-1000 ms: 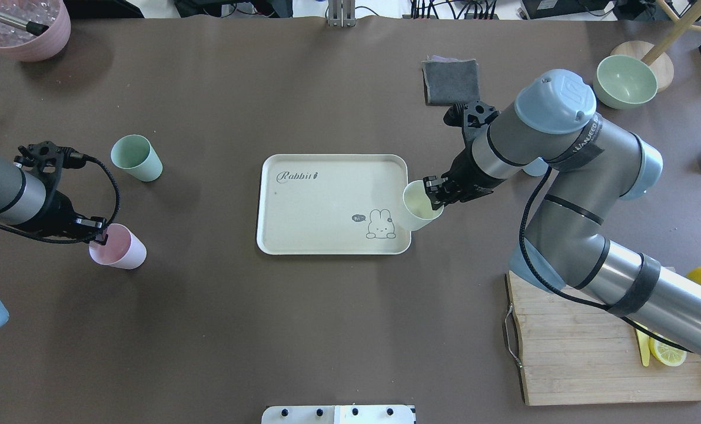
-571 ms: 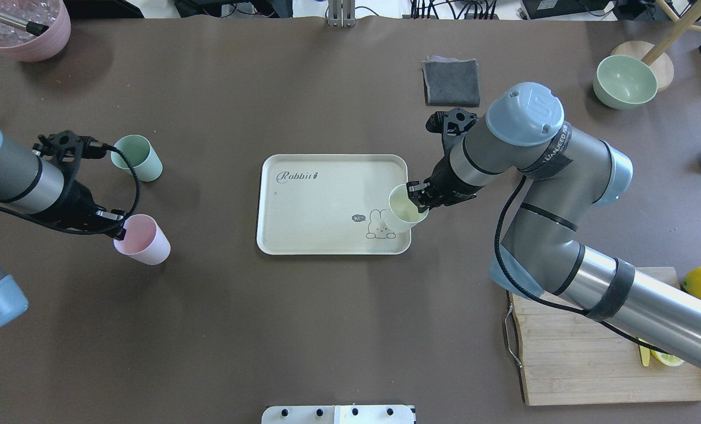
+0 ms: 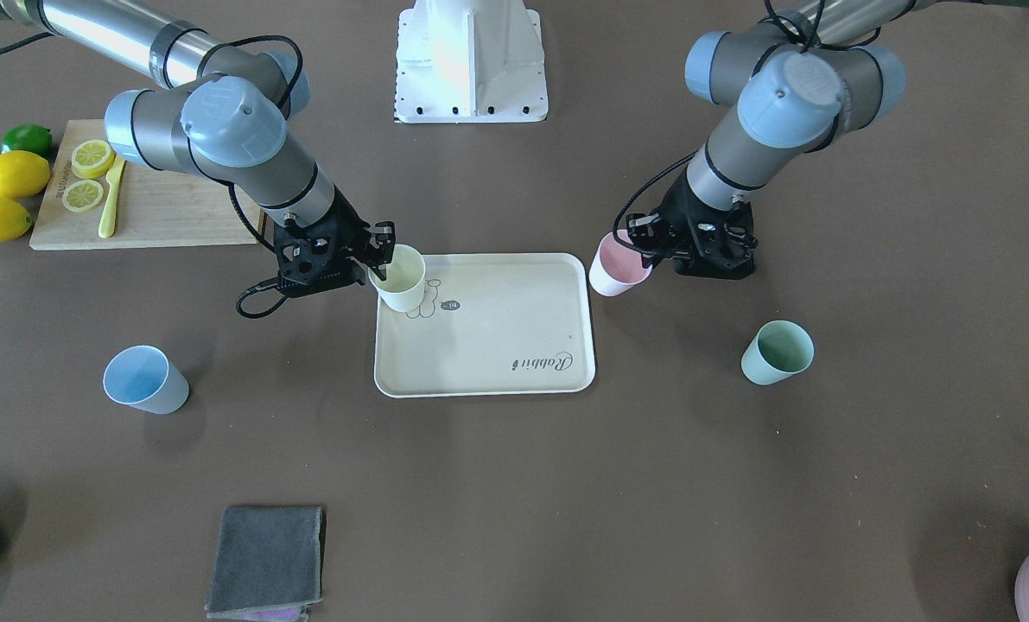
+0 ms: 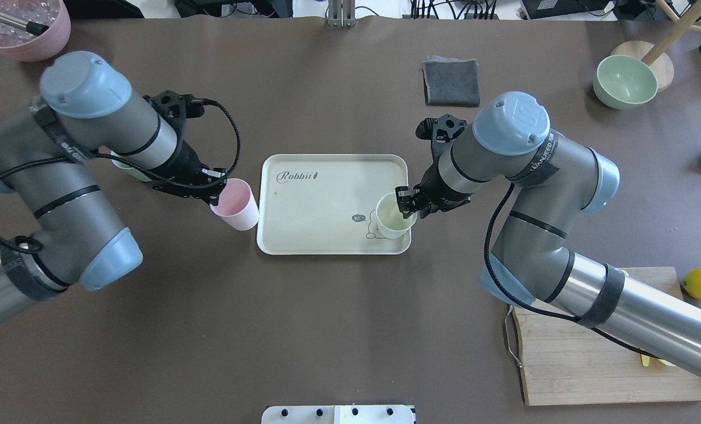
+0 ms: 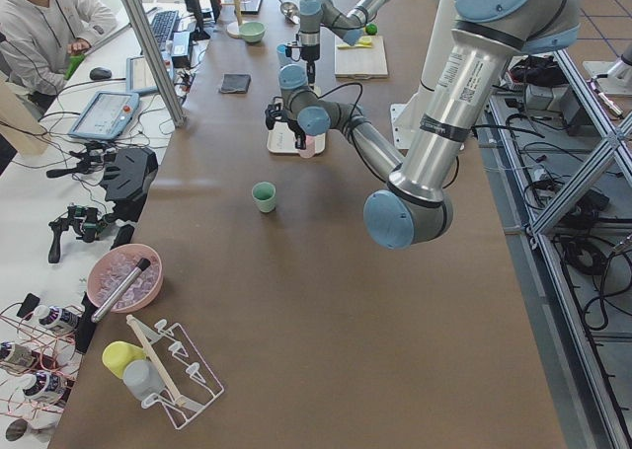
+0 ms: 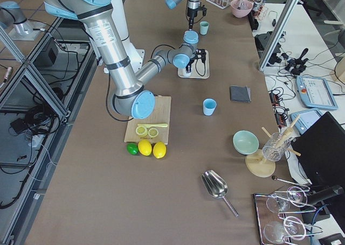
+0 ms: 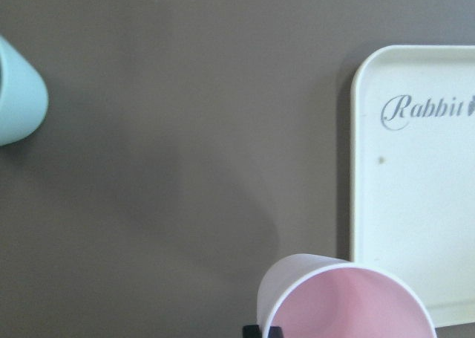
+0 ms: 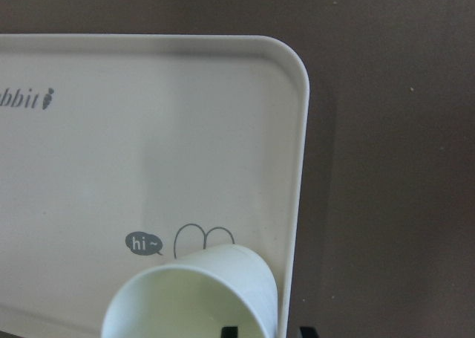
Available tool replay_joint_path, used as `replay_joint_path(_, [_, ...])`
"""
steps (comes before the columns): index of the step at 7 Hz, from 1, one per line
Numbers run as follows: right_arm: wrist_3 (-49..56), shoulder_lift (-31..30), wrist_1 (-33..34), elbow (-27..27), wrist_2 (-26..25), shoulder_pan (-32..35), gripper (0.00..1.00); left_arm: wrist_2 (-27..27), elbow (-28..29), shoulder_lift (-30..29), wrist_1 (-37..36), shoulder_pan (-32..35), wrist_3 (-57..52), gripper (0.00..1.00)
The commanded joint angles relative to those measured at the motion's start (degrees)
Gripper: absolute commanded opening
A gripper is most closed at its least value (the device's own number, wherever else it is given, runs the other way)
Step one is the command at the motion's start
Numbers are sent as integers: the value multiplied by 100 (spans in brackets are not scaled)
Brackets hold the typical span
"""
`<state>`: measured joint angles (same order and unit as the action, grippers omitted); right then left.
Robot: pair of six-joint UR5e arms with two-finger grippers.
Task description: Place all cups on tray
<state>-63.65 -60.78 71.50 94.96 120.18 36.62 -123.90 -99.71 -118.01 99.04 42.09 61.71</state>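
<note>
My left gripper (image 4: pixel 216 181) is shut on the rim of the pink cup (image 4: pixel 236 204) and holds it just off the left edge of the cream tray (image 4: pixel 321 188). My right gripper (image 4: pixel 407 203) is opening at the rim of the pale yellow cup (image 4: pixel 392 216), tilted over the tray's rabbit drawing; I cannot tell whether it touches. The mint green cup (image 3: pixel 777 352) stands on the table, mostly hidden behind my left arm in the overhead view. The light blue cup (image 3: pixel 144 378) stands on the table on my right side, hidden in the overhead view.
A wooden cutting board (image 4: pixel 585 359) with lemon slices lies at the near right, with whole lemons (image 3: pixel 0 194) beside it. A grey cloth (image 4: pixel 451 82), a pale green bowl (image 4: pixel 624 80) and a mauve pot (image 4: pixel 26 35) sit along the far side.
My left arm has carried the pink cup right, up to the tray's left edge. My right gripper has moved the yellow cup left, from the tray's edge to over the rabbit drawing.
</note>
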Motion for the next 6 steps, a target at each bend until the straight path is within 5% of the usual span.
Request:
replay_joint_path(1, [36,-12,12,84,101,177,100,208,511,-720,-17,-210,463,0])
replay_joint_path(4, [1014,-660,48,33,945,1476,99,578,576,-750,-8,-499,535,0])
replay_joint_path(6, [2298,-768,545,-353,1024,2101,96,578,558,-750,-8,-517,535,79])
